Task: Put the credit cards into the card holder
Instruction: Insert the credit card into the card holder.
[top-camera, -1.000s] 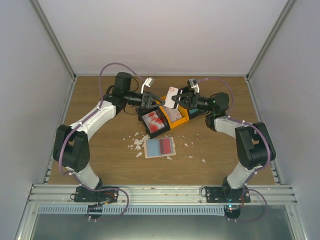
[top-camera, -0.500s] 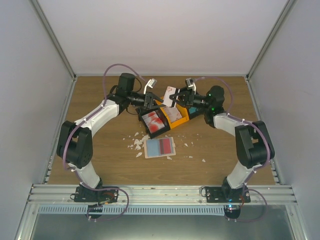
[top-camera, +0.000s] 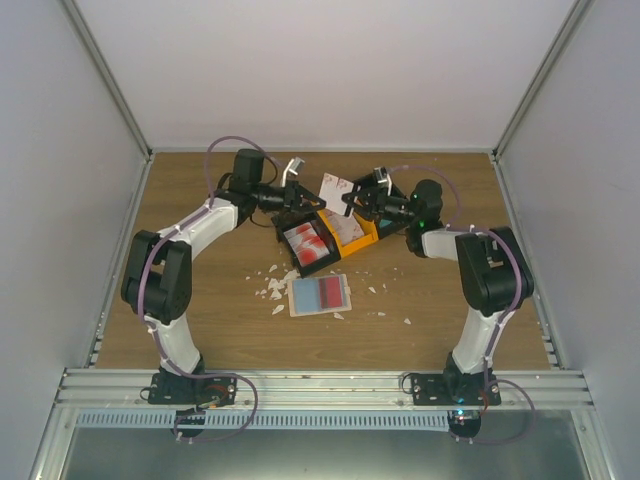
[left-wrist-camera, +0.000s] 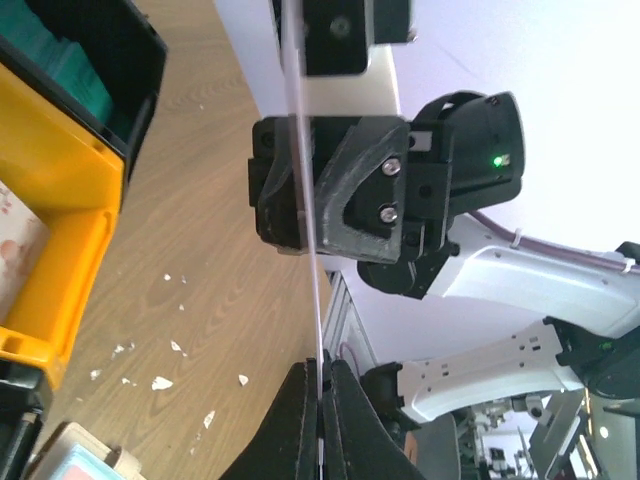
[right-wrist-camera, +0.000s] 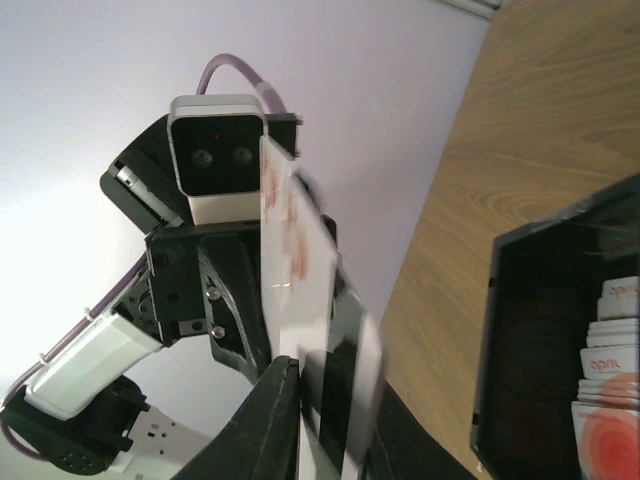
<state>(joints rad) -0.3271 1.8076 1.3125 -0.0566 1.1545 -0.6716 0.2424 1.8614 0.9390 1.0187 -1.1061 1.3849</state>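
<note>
Over the wooden surface (top-camera: 200, 310) my left jaws pinch a thin white red-printed card (top-camera: 336, 188); right jaws, I cannot tell.

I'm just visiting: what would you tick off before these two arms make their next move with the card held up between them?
1. Left claw grips the card: ok, it is shut on the card's edge.
2. Right claw is free of the card: cannot tell, the card sits between its blurred fingers.
3. Card is off the table: ok, it is held up by the bins.
4. Card holder lies open: ok, it is flat in front of the bins.
5. Holder has a free pocket: cannot tell, cards already show in it.
6. Table around the holder is tidy: not ok, white scraps lie beside it.
</note>
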